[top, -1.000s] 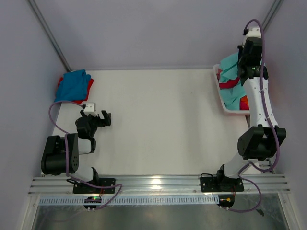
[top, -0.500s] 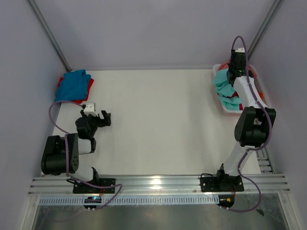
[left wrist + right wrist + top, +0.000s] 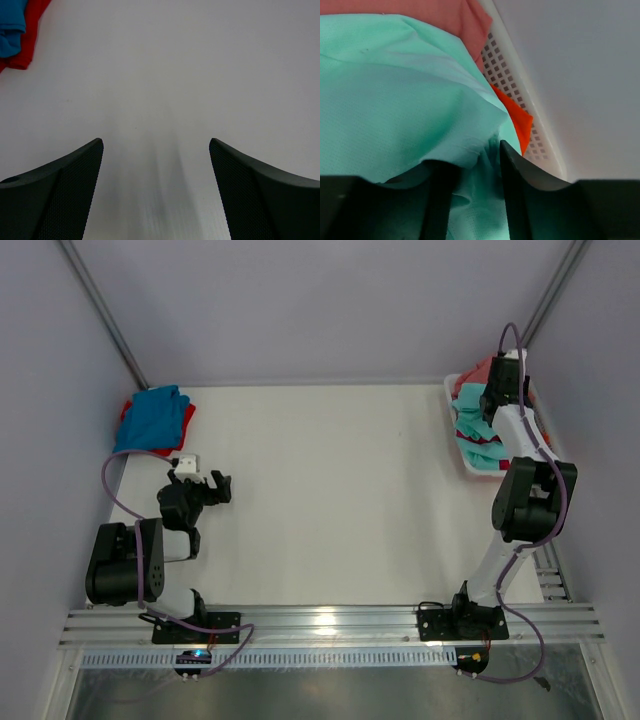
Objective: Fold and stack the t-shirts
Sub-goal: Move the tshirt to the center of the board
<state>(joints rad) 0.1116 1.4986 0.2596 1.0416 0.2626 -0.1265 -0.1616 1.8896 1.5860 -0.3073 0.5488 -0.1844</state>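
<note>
left gripper [image 3: 220, 486] hangs low over the table [image 3: 340, 500] by the near left edge, jaws wide, nothing in them, and it hasn't budged in the last second. over at the far right corner it's all happening: a second ago the right arm had the mint tee [image 3: 395, 85] hauled up, draped over the basket [image 3: 512, 87]. now the right gripper [image 3: 471, 156] has dropped back into the far end of it and the tee is bunched inside again, on top of the salmon tee [image 3: 395, 7] and orange tee [image 3: 516, 119]. the fingers, pinched tight a moment ago, now stand a narrow way apart with mint cloth in the gap, though whether they still grip it, can't tell. reads like a let-go for a fresh grab, so that shirt hasn't reached the table yet. at the far left corner the blue tee [image 3: 155, 415] sits folded on the red tee [image 3: 188, 420], unchanged.
</note>
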